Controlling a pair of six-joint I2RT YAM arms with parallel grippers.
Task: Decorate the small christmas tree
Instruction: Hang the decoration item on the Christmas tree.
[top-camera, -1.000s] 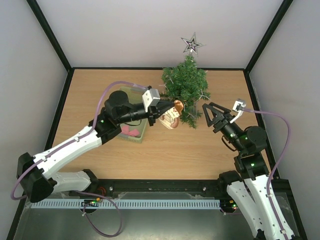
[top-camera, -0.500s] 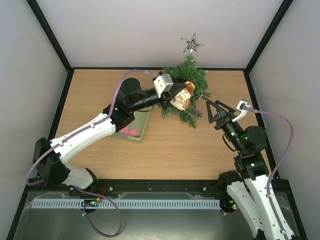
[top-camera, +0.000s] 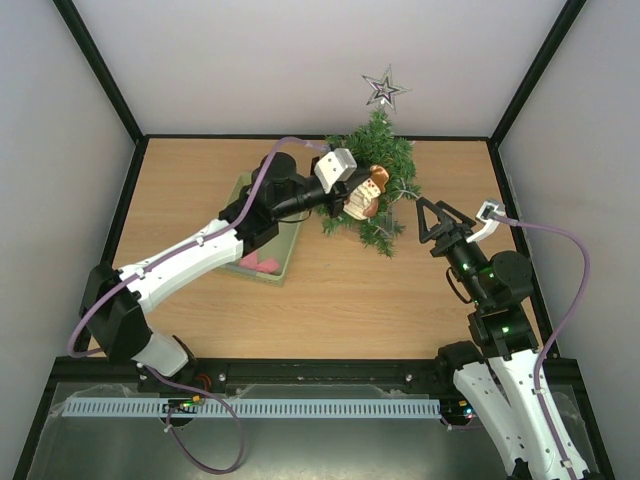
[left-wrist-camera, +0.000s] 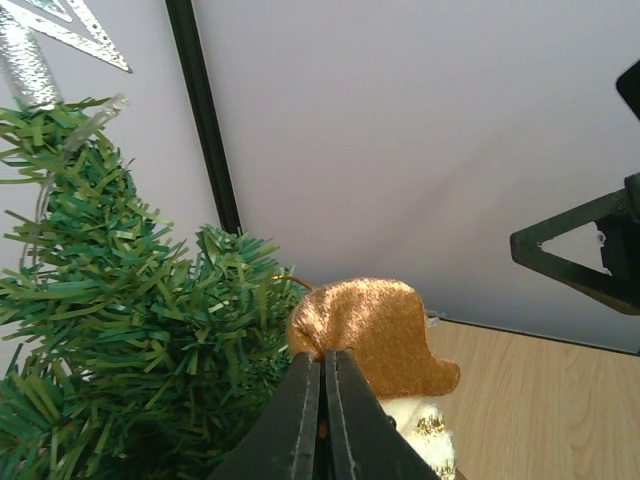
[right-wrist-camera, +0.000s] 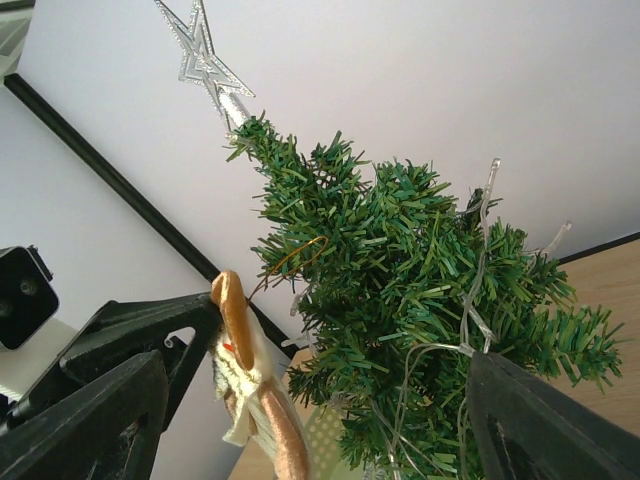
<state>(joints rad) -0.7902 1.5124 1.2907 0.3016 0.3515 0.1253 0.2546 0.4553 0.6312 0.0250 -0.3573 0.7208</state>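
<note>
Swinging farther in since a second ago, my left tool (top-camera: 351, 196) is clamping the gold-hatted ornament (top-camera: 368, 190) tight beside the small christmas tree (top-camera: 385, 160). That tree is standing upright at the counter's (top-camera: 200, 180) far middle, its branches lying just beyond the hanging loop (right-wrist-camera: 292, 258). My right tool (top-camera: 433, 208) is gaping empty nearby. I'm counting one tree, one ornament.

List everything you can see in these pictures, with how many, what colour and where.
small christmas tree: one, dark green, far side of table
star: one, silver, on the treetop
light string: one, clear, draped over the tree
ornament: one, gold hat and cream body, held beside the tree's branches
basket: one, pale green, left of the tree
pink pieces: count unclear, pink, in the basket
table: one, light wood
left gripper: one, black, shut on the ornament
right gripper: one, black, open, right of the tree
</note>
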